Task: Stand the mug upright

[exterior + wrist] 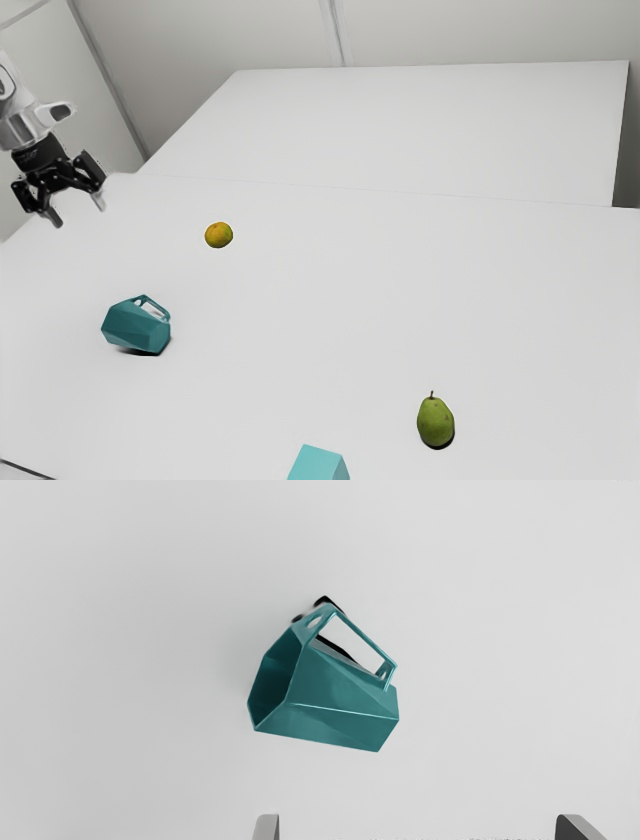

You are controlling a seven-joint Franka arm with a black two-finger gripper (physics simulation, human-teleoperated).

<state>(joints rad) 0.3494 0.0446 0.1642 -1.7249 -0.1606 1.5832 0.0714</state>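
Note:
High at the exterior view's left edge, the gripper hangs in the air above the table, apart from everything. A teal faceted mug lies on its side on the table, lower in that view than the gripper, its handle facing up and away. In the wrist view the mug shows its dark open mouth and its angular handle, with the gripper open and its fingertips wide apart, nothing between them.
On the white table, an orange fruit sits beyond the mug. Toward the exterior view's right stands a green pear, and a light teal block is at the bottom edge.

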